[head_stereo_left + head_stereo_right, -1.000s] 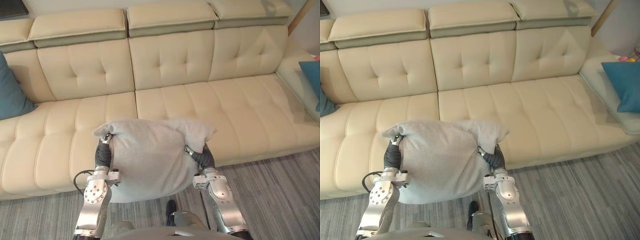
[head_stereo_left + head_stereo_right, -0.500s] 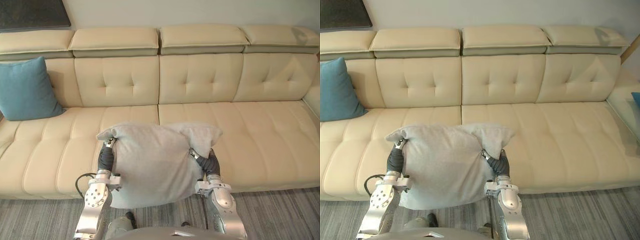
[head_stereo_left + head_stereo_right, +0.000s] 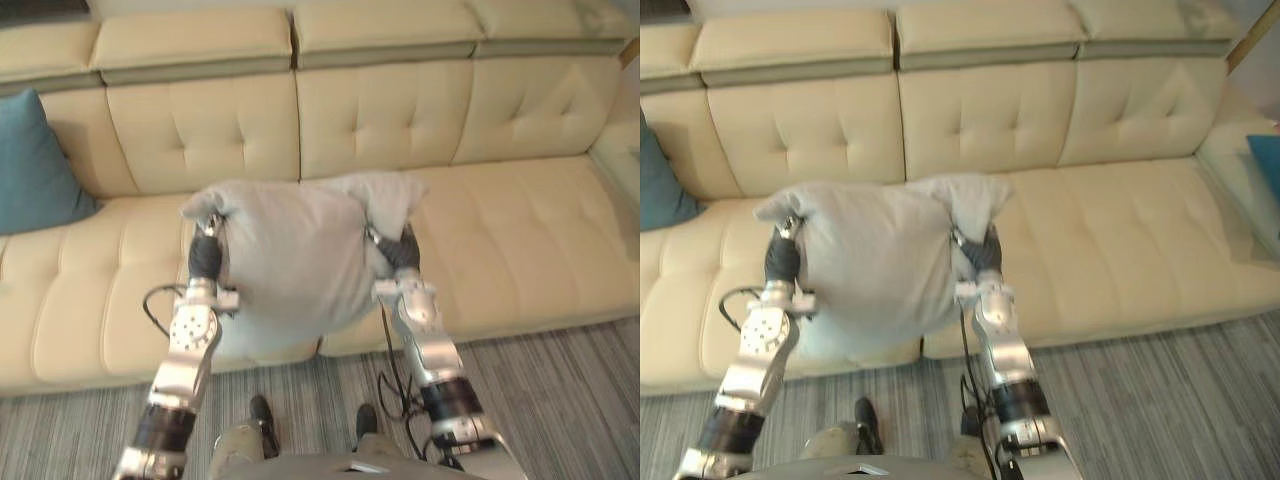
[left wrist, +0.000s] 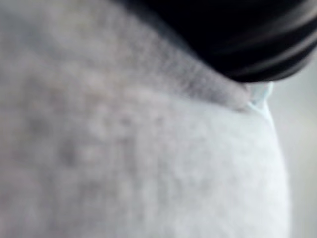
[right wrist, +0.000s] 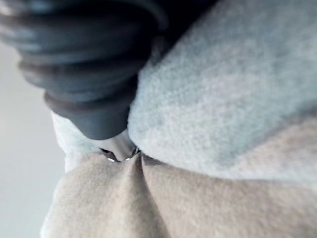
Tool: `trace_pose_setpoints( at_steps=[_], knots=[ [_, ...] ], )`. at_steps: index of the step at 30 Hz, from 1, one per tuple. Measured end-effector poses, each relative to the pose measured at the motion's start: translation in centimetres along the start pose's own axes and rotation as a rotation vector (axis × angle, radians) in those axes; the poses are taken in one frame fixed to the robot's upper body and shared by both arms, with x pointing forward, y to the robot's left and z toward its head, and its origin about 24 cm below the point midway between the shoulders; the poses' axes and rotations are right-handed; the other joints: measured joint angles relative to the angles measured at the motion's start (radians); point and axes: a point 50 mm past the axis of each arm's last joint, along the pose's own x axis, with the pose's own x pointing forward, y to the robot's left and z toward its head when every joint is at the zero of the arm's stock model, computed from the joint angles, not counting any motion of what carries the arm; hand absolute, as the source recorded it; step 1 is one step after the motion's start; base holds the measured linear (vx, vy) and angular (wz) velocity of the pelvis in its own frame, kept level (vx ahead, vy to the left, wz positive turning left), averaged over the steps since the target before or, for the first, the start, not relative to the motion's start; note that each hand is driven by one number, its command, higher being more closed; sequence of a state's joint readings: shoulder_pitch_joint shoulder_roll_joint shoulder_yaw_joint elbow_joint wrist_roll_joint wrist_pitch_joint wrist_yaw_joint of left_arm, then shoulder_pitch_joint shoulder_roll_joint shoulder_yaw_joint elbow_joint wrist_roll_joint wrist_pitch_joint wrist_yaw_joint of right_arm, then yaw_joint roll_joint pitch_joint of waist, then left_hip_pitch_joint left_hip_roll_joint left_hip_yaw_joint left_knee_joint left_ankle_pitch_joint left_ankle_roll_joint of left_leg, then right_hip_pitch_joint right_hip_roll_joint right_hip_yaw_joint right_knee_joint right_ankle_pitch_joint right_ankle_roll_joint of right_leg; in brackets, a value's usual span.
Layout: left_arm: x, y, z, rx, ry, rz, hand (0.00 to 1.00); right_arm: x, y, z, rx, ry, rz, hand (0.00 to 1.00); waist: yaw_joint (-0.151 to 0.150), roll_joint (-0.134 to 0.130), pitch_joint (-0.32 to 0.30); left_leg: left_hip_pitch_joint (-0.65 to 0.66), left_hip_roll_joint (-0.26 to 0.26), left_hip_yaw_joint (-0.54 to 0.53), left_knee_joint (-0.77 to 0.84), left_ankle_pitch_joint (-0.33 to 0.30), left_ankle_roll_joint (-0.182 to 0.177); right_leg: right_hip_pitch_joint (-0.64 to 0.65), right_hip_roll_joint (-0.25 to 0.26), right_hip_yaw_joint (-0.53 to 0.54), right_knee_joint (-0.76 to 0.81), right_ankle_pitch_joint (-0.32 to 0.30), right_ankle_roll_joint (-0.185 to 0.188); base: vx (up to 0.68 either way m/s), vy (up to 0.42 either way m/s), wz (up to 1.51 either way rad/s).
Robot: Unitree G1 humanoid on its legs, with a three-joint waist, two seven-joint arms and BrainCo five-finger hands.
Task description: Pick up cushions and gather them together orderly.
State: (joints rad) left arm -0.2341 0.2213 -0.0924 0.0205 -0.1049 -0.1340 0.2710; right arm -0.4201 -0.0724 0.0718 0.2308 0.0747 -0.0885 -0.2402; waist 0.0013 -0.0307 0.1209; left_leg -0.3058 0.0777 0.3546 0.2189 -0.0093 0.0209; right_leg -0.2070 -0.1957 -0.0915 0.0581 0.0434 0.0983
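Item: grey cushion (image 3: 290, 260) — held up between both hands, over the front edge of the cream sofa (image 3: 510, 215). The left hand (image 3: 205, 258) was sunk into its left side and the right hand (image 3: 398, 252) into its right. Both were buried in fabric, clasping it. A teal cushion (image 3: 35, 170) leaned at the sofa's left end — well apart.

Soft, even light from above; the sofa (image 3: 500, 200) is bright, with shallow shading in its tufts and seams. The grey cushion (image 3: 290, 250) is darker along its lower edge and lays a faint shadow on the seat front below.
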Motion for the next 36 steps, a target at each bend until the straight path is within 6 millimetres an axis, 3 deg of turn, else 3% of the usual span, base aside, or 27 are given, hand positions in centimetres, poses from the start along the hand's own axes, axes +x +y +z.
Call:
trace_pose_setpoints(
  at_steps=[5, 8, 11, 12, 13, 15, 16, 20, 31, 32, 36],
  knots=[
    [6.8, 0.2, 4.9, 0.047, -0.18, 0.085, 1.0, 5.4, 0.9, 5.9, 0.061, -0.153, -0.094, 1.0, 0.024, 0.002, 0.091, -0.074, 0.004, 0.001, -0.041, 0.067, 0.007, -0.105, 0.009, 0.008, 0.037, 0.025, -0.001, -0.15, 0.009, 0.0],
    [9.4, -0.2, 8.4, 0.035, -0.279, 0.115, 1.0, 7.0, 0.7, 9.5, 0.146, -0.241, -0.166, 1.0, 0.028, 0.004, 0.122, -0.103, -0.001, 0.002, -0.086, 0.108, 0.009, -0.156, 0.011, 0.011, 0.043, 0.041, 0.001, -0.1, -0.014, 0.02],
    [12.8, -0.7, 14.0, 0.04, -0.41, 0.133, 1.0, 8.5, 0.1, 15.2, 0.261, -0.382, -0.249, 1.0, 0.028, 0.025, 0.175, -0.136, -0.012, -0.002, -0.164, 0.175, 0.008, -0.221, 0.012, 0.008, 0.048, 0.06, 0.005, -0.07, -0.016, 0.06],
    [13.3, -0.7, 15.2, 0.042, -0.437, 0.137, 1.0, 8.7, 0.1, 16.4, 0.281, -0.413, -0.263, 1.0, 0.028, 0.032, 0.179, -0.147, -0.016, -0.002, -0.184, 0.19, 0.008, -0.242, 0.012, 0.007, 0.049, 0.065, 0.006, -0.09, -0.022, 0.03],
    [13.8, -0.8, 17.7, 0.034, -0.5, 0.139, 1.0, 8.8, 0.1, 18.6, 0.324, -0.479, -0.288, 1.0, 0.026, 0.046, 0.195, -0.162, -0.021, 0.001, -0.229, 0.222, 0.009, -0.276, 0.013, 0.008, 0.051, 0.076, 0.014, -0.05, -0.017, 0.01],
    [14.0, -1.3, 20.0, 0.016, -0.56, 0.132, 1.0, 8.8, 0.0, 20.2, 0.361, -0.521, -0.313, 1.0, 0.026, 0.058, 0.215, -0.169, -0.024, 0.0, -0.264, 0.249, 0.008, -0.302, 0.015, 0.006, 0.057, 0.083, 0.017, -0.04, -0.026, 0.01],
    [14.5, -1.7, 22.1, 0.003, -0.6, 0.131, 1.0, 8.8, -0.2, 21.4, 0.395, -0.547, -0.337, 1.0, 0.025, 0.062, 0.225, -0.189, -0.023, -0.001, -0.283, 0.265, 0.003, -0.329, 0.017, -0.002, 0.06, 0.083, 0.017, -0.01, -0.031, 0.0],
    [14.9, -2.2, 25.3, -0.025, -0.66, 0.134, 1.0, 8.7, -0.1, 23.9, 0.458, -0.598, -0.362, 1.0, 0.026, 0.064, 0.226, -0.25, -0.016, -0.001, -0.294, 0.28, -0.01, -0.398, 0.022, -0.004, 0.07, 0.083, 0.017, 0.0, -0.027, 0.01],
    [14.6, -1.6, 29.5, -0.145, -0.738, 0.198, 1.0, 7.7, 1.1, 28.9, 0.555, -0.701, -0.376, 1.0, 0.057, 0.074, 0.241, -0.414, 0.008, 0.004, -0.292, 0.294, -0.029, -0.565, 0.031, -0.006, 0.082, 0.086, 0.014, 0.02, 0.018, -0.01],
    [14.6, -1.6, 29.6, -0.153, -0.735, 0.204, 0.0, 7.6, 1.2, 29.1, 0.561, -0.705, -0.378, 0.0, 0.059, 0.074, 0.243, -0.429, 0.01, 0.004, -0.292, 0.294, -0.03, -0.579, 0.033, -0.008, 0.082, 0.086, 0.014, 0.06, 0.059, 0.02],
    [14.9, -0.9, 30.0, -0.199, -0.718, 0.252, 0.0, 7.4, 1.2, 29.6, 0.586, -0.714, -0.402, 0.0, 0.061, 0.074, 0.243, -0.478, 0.012, 0.004, -0.29, 0.294, -0.03, -0.624, 0.035, -0.01, 0.081, 0.086, 0.014, 0.05, 0.064, 0.01]
  ],
)
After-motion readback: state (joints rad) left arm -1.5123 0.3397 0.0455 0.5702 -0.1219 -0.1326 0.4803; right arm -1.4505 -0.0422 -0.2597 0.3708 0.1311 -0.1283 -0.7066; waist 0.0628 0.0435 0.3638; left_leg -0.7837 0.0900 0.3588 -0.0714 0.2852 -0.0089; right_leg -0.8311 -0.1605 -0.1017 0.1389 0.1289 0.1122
